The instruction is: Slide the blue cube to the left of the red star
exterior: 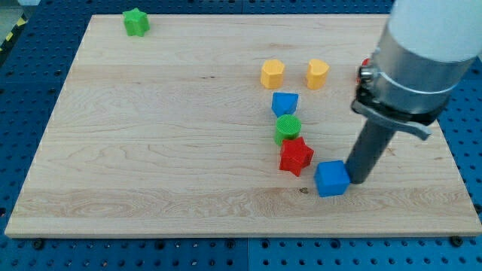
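Blue cube (331,178): near edge of the board, just right of and slightly nearer than the red star (296,156); so on the wrong side of it for the task.
My tip (356,181): pressed against the cube's right face, or just beside it; exact contact hard to tell.
Pincer state: none fitted, only a straight dark rod, so nothing to open, close or clamp.
Why the tip sits there: judged a set-up for a leftward push, since the right face is the one to shove toward the star.
Likely snag: a straight push left would drive the cube into the star; probably needs a route along the near side of the star, then up to its left.
Red star: touching or nearly touching the green cylinder (288,127) just beyond it.
Blue block (285,102): roughly triangular, just beyond the cylinder, completing a short column running far to near.
Yellow pair: one yellow block (272,74) and a yellow heart-like block (317,74), side by side beyond the column.
Green star (136,22): far left corner, well apart from everything.
Board (151,150): pale wood, on a blue perforated table (11,105).
Containers: none in sight; all blocks lie loose on the board.
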